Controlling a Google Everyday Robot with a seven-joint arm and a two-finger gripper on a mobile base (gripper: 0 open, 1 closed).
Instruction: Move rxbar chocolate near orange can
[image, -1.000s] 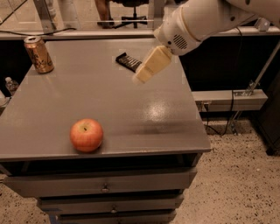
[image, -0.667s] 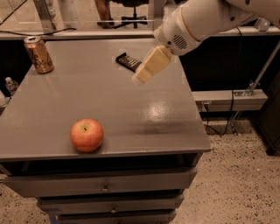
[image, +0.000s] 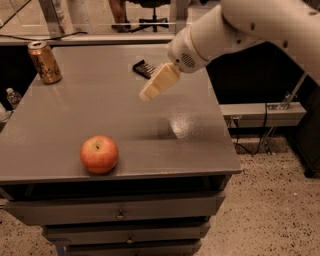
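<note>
The rxbar chocolate (image: 143, 68), a flat black bar, lies at the back middle of the grey table (image: 100, 110); its right end is hidden behind the gripper. The orange can (image: 44, 62) stands upright at the table's back left corner, far left of the bar. My gripper (image: 149, 93), cream-coloured on a white arm, hangs above the table just in front and to the right of the bar, pointing down-left. It holds nothing that I can see.
A red apple (image: 99, 154) sits near the table's front edge on the left. Drawers (image: 120, 215) are below the tabletop. A small bottle (image: 13, 97) stands off the table's left side. A rail and cables are at the right.
The gripper has moved a little to the left and down, closer to the bar. The bar, can and apple have not moved.
</note>
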